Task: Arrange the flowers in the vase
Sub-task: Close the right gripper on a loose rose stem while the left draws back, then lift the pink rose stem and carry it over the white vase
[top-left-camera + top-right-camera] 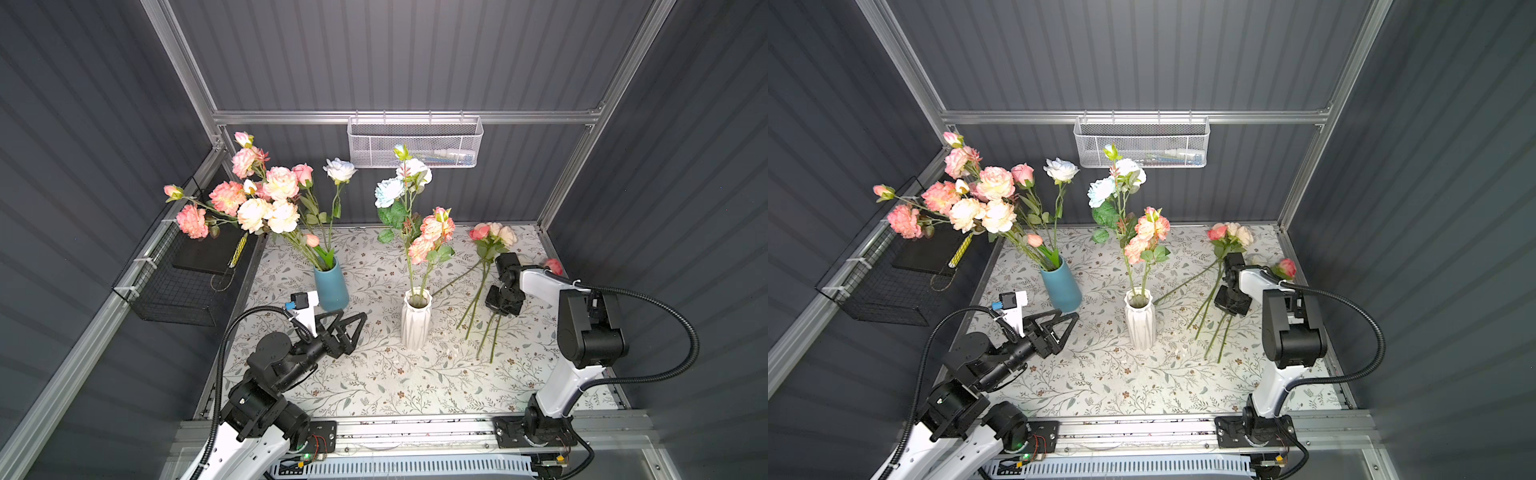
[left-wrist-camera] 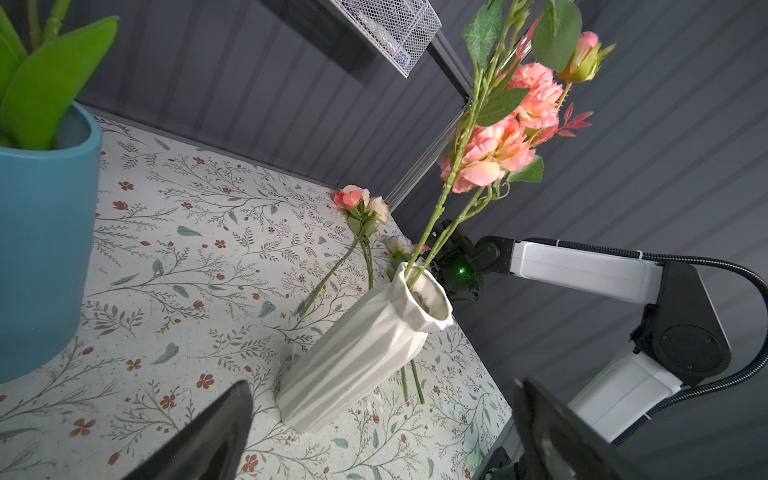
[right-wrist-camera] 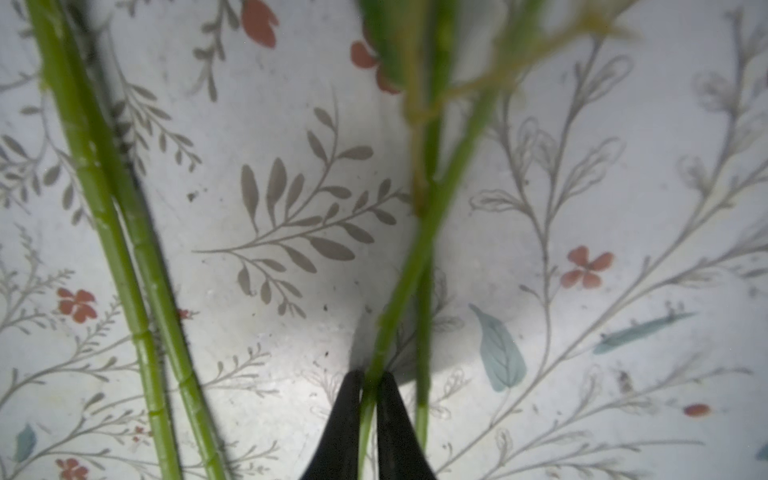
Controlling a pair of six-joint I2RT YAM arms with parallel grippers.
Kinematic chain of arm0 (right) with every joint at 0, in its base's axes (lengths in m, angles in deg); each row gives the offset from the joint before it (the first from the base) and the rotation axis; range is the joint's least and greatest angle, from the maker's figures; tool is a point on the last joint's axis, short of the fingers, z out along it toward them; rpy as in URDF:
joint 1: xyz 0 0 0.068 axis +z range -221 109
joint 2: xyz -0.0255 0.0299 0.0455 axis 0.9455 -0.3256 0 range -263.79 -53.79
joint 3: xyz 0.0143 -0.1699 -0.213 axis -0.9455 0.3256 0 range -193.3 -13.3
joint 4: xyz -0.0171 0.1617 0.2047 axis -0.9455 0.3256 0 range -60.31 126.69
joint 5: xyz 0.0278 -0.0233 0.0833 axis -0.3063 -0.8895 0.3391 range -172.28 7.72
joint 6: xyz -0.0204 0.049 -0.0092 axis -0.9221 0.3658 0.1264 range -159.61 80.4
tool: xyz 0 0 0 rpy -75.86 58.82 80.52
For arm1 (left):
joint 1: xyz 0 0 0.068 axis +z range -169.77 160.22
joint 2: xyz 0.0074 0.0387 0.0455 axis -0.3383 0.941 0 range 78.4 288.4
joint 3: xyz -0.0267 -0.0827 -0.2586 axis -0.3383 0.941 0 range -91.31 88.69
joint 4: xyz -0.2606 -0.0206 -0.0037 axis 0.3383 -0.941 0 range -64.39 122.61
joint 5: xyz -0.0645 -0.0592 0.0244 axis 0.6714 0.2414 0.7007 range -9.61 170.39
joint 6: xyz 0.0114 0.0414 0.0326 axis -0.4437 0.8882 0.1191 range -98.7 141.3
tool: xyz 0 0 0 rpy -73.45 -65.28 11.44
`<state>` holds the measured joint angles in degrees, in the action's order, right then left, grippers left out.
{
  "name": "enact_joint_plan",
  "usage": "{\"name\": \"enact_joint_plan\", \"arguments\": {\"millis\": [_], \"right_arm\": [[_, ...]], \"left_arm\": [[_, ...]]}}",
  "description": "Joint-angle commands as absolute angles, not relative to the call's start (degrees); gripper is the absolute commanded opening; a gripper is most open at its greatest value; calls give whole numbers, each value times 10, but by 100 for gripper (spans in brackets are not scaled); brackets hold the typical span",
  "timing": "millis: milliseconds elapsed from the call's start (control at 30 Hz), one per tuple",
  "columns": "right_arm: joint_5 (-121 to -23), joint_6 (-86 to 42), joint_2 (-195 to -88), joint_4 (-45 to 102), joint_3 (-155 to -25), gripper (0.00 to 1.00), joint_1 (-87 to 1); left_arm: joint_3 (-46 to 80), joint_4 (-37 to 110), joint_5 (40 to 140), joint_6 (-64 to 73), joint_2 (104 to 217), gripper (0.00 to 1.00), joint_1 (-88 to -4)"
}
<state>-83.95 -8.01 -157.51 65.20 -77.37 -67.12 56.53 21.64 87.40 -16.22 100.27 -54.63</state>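
Note:
The white ribbed vase stands mid-table with pink and pale-blue flowers in it. Several loose flowers lie on the cloth to its right, their stems pointing toward the front. My right gripper points down over them, shut on one thin green flower stem; another two stems lie beside it. My left gripper hovers open and holds nothing, left of the white vase.
A blue vase full of pink and cream flowers stands just behind the left gripper. A white mesh basket hangs on the back wall and a black wire basket on the left wall.

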Motion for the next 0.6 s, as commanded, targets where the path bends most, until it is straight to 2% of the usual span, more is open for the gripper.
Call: {"name": "enact_joint_plan", "arguments": {"millis": [0, 167, 567], "right_arm": [[-827, -85, -1556, 643, -770, 7, -674], [-803, -96, -1507, 596, -730, 0, -673], [-752, -134, -1280, 446, -604, 0, -659]], "left_arm": [[559, 213, 868, -147, 1007, 100, -548], [547, 208, 869, -146, 1018, 100, -548], [521, 196, 855, -154, 1034, 100, -548]]}}
